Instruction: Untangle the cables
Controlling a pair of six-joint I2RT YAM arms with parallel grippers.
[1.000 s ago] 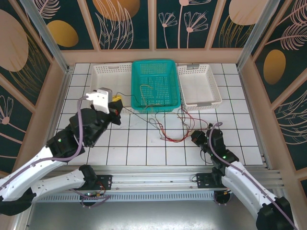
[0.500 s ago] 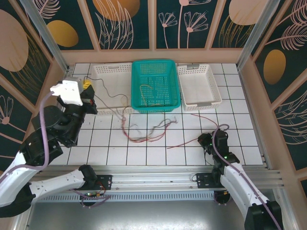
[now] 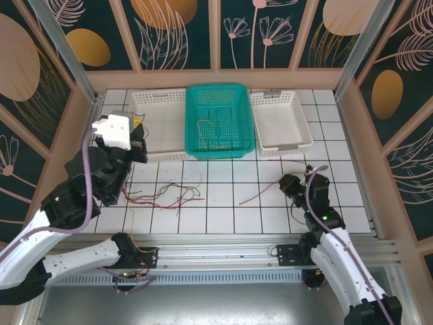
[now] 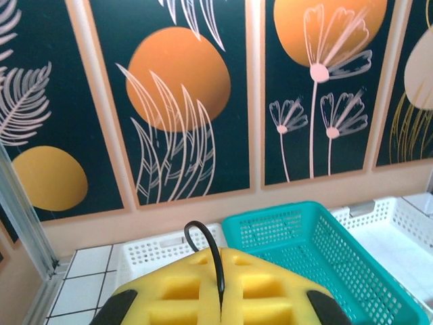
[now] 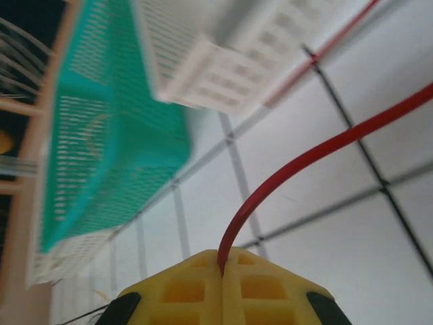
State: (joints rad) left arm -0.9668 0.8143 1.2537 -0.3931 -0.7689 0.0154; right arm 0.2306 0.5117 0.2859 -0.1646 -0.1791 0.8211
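The right jaws pinch the red cable (image 3: 260, 195), which runs leftward; the left jaws, clamped on a black cable (image 4: 214, 264), stand nearer the tangle (image 3: 166, 196) toward the tabletop's left edge.

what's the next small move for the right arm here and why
Probably lift the right gripper and carry its red cable to the white basket just beyond it. The jaws are shut on that cable, and its tail seems to lie on the tiles apart from the bundle of cables, so it looks freed.
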